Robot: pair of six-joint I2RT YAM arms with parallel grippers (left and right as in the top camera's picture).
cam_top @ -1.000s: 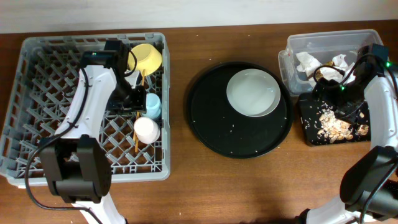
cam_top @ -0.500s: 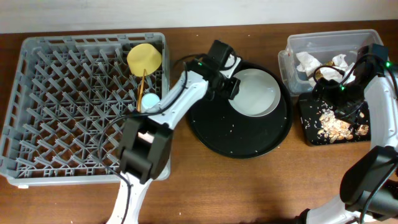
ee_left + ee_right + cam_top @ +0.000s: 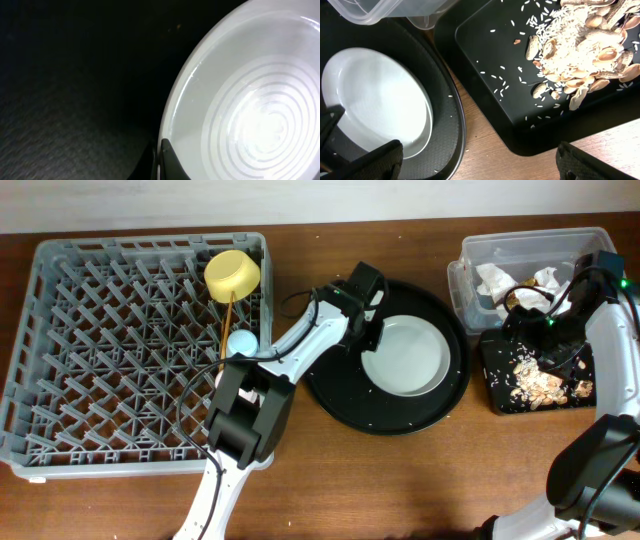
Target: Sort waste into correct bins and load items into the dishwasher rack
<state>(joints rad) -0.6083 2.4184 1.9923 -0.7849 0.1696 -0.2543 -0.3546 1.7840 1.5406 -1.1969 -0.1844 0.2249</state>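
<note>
The pale plate (image 3: 410, 360) lies in the round black serving tray (image 3: 340, 395). My left gripper (image 3: 373, 340) is shut on the plate's left rim. In the left wrist view one finger lies inside the plate (image 3: 250, 100) and the other outside, with my left gripper (image 3: 159, 162) pinching the rim. The grey rack (image 3: 100, 350) holds the yellow bowl (image 3: 232, 272), the chopsticks (image 3: 227, 325) and a light-blue cup (image 3: 241, 341). My right gripper (image 3: 535, 330) hangs open over the black tray of scraps (image 3: 545, 385). Napkins (image 3: 500, 278) lie in the clear tub (image 3: 480, 248).
In the right wrist view the scraps and rice grains (image 3: 580, 45) are heaped in the black tray, the clear tub's corner (image 3: 385, 12) is at the top left, and my right gripper (image 3: 477, 167) spans the round tray's rim and some wood. My left arm crosses the rack's right edge.
My left arm swung from the rack to the serving tray and shut on the plate's rim. The plate has shifted toward the front of the tray. The right arm has not moved.
</note>
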